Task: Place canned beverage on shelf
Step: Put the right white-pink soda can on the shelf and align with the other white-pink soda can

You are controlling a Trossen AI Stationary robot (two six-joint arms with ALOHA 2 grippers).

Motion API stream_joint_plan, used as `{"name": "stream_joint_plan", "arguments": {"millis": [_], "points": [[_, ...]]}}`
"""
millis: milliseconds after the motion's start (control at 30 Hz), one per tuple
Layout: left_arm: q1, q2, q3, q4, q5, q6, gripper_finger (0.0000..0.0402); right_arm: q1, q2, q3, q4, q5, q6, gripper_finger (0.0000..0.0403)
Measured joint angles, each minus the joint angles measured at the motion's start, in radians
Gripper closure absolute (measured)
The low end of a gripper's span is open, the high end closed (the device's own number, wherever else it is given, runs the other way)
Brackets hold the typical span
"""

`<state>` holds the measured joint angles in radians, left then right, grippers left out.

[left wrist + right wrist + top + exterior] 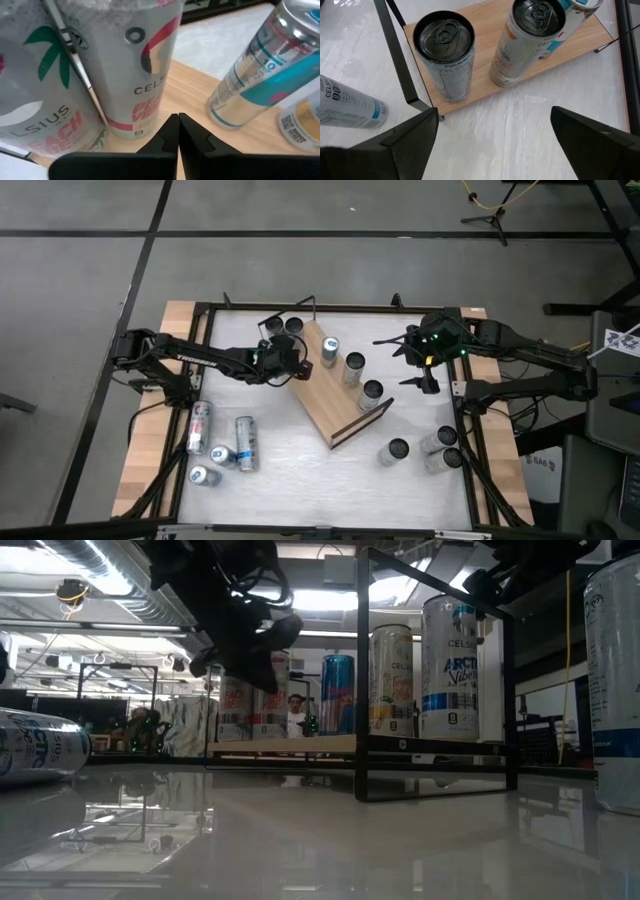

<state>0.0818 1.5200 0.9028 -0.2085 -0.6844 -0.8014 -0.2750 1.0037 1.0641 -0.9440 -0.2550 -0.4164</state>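
**Left gripper closed and empty at the shelf's end; right gripper wide open beside it**

The shelf (335,392) lay slantwise across the table (330,480), its far end just beyond the left gripper (297,366) and its near end beside the right gripper (418,368); the high view showed three cans standing in a row on the board, the blue-topped can (329,351) nearest the left gripper, then the middle can (354,368), then the end can (371,393); two further upright cans (283,327) stood at the shelf's far end, just past the left gripper.

The left wrist view gave what the high view could not: the left fingertips (170,135) were pressed together with nothing between them, poised over the wooden board, with two white cans ahead to the left and a teal can (265,70) off to one side; the right wrist view showed the right fingers (405,137) spread far apart and holding nothing, with the end can and the middle can ahead of them on the board.

The low view showed the cans' labels side-on and the tall black rail (435,680) at the shelf's end; only the high view showed the lying cans (222,442) well behind the left gripper and three upright cans (425,448) on the table below the right gripper.
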Motion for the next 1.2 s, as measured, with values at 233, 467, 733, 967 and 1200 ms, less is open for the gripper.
{"name": "stream_joint_plan", "arguments": {"millis": [233,467,733,967,1200], "points": [[0.025,0.000,0.000,0.001,-0.031,-0.035,0.0401,0.000,0.000,0.000,0.000,0.000,0.000,0.0024],[0.048,0.000,0.000,0.001,-0.063,-0.061,0.0401,0.000,0.000,0.000,0.000,0.000,0.000,0.0024],[0.049,0.000,0.000,0.001,-0.067,-0.082,0.0401,0.000,0.000,0.000,0.000,0.000,0.000,0.0024],[0.006,0.000,0.000,0.002,-0.057,-0.119,0.0402,0.000,0.000,0.000,0.000,0.000,0.000,0.0024],[-0.008,0.000,0.000,0.033,-0.059,-0.143,0.0401,0.000,0.000,0.000,0.000,0.000,0.000,0.0024]]}}
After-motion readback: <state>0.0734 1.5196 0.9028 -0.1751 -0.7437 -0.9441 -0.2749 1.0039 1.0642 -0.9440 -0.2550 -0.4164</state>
